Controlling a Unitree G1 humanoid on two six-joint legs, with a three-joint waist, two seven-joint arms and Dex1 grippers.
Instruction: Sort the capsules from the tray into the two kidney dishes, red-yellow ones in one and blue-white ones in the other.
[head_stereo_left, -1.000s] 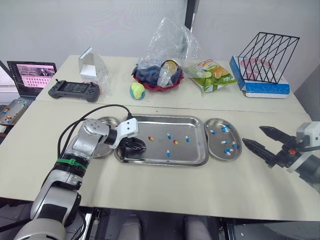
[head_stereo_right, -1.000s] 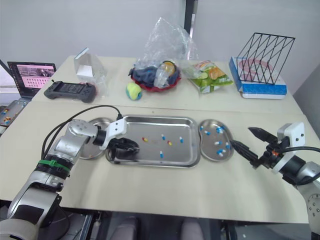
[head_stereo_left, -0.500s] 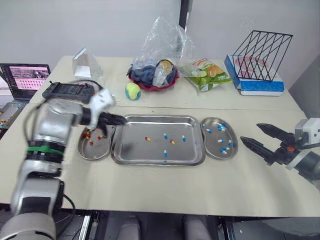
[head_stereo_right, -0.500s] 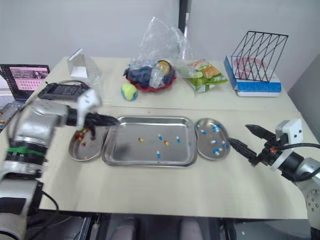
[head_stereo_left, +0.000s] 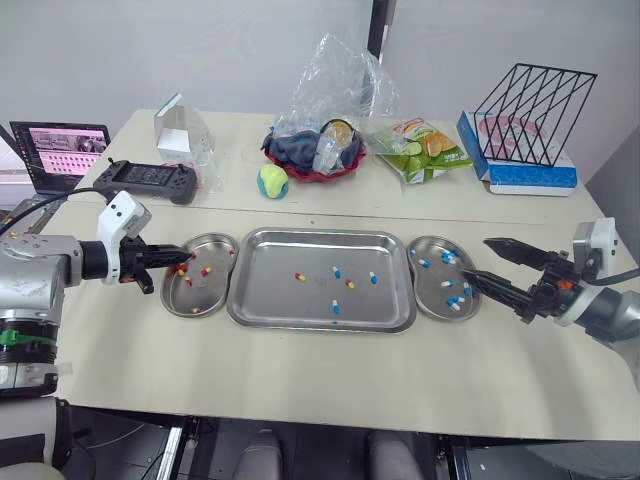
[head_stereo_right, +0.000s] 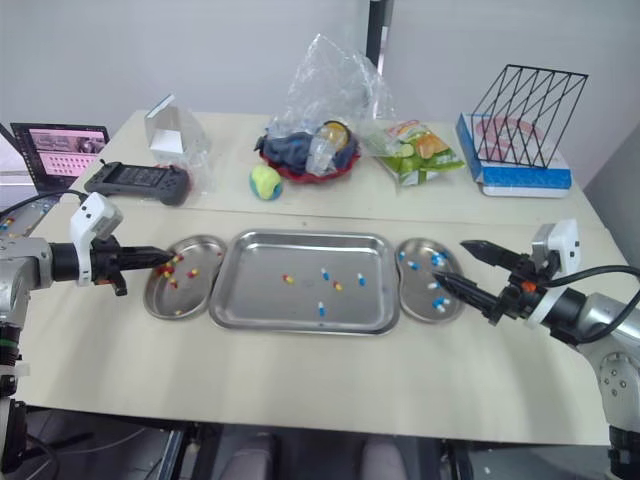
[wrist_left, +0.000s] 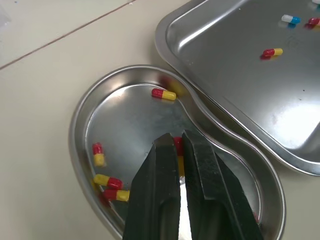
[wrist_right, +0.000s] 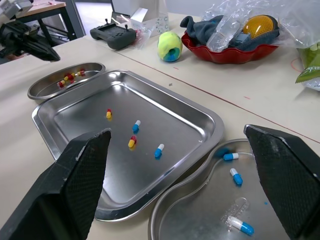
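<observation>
On the bench (head_stereo_left: 300, 380) the steel tray (head_stereo_left: 262, 300) sits at the centre of the left eye view, with a kidney dish touching each of its short sides. Five capsules lie loose in the tray: two red-yellow capsules (head_stereo_left: 301, 277) and three blue-white capsules (head_stereo_left: 337, 271). Four of them are in sight in the right wrist view.

The left hand (head_stereo_left: 183, 261) is at centre left, its tips over the inside of the left kidney dish (head_stereo_left: 208, 297). From the head views its black fingers look like one dark point. The left wrist view is closer: the fingers (wrist_left: 160, 165) are pressed almost together, with a thin slit between them. A red-yellow capsule shows through the slit, and I cannot tell whether it is pinched or lying in the dish beneath. That view also shows that everything in this dish is red-yellow, with several capsules gathered near one wall.

The right hand (head_stereo_left: 476, 259) is at centre right, spread wide, its tips above the outer edge of the right kidney dish (head_stereo_left: 432, 311). The right wrist view looks between the two fingers. It shows blue-white capsules in the near dish and the left hand at its upper left. Along the top of the head views stand a laptop (head_stereo_left: 60, 150), a game controller (head_stereo_left: 145, 181), a ball (head_stereo_left: 273, 181) and a wire rack (head_stereo_left: 530, 115).
</observation>
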